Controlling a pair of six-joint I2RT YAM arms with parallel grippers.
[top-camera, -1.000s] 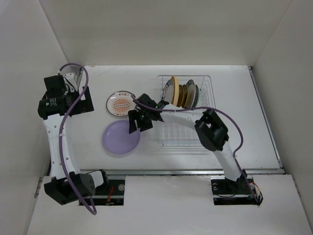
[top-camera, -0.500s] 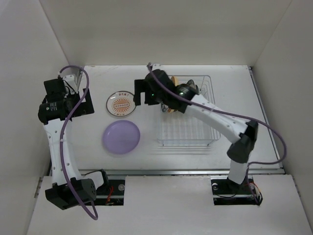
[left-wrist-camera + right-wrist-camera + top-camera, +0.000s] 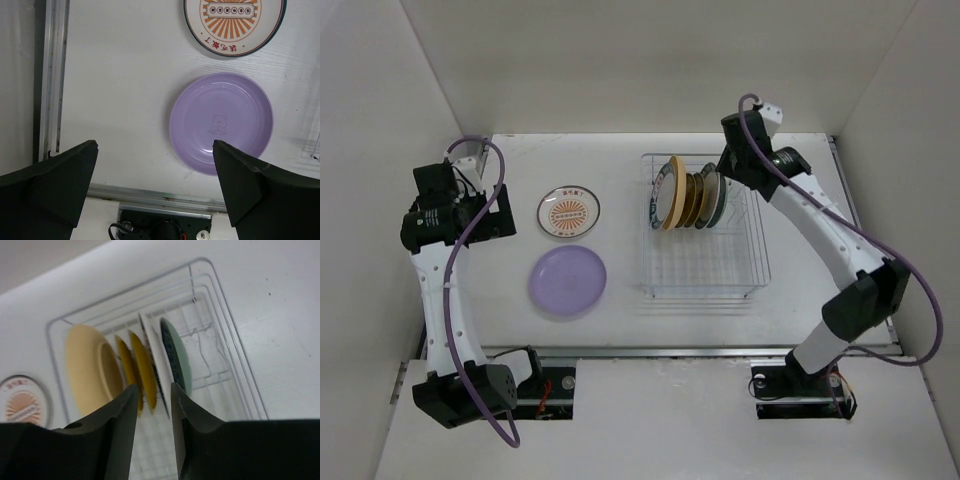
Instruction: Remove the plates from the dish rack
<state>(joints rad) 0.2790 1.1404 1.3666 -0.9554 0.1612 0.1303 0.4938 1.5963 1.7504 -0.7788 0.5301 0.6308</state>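
Several plates stand on edge in the dish rack [image 3: 756, 268]: pale yellow [image 3: 672, 193], mustard [image 3: 695, 197] and teal [image 3: 718, 195]. In the right wrist view they are the pale yellow [image 3: 85, 365], mustard [image 3: 142, 365], white dark-rimmed [image 3: 154, 347] and teal [image 3: 175, 352] plates inside the rack [image 3: 220, 295]. My right gripper [image 3: 730, 175] hovers above their far right side, its jaws [image 3: 153, 387] narrowly open and empty. On the table lie a lavender plate [image 3: 567, 281] [image 3: 221, 122] and an orange-patterned plate [image 3: 568, 213] [image 3: 234, 25]. My left gripper [image 3: 498, 213] [image 3: 154, 145] is wide open, high over the table to their left.
White walls close in the table at the back and both sides. A metal rail [image 3: 150, 195] runs along the near edge and another [image 3: 50, 75] along the left edge. The rack's front half [image 3: 700, 270] holds no plates.
My right arm swung from beside the lavender plate, across the rack, to the rack's far right side, and its jaws narrowed. The left arm barely shifted.
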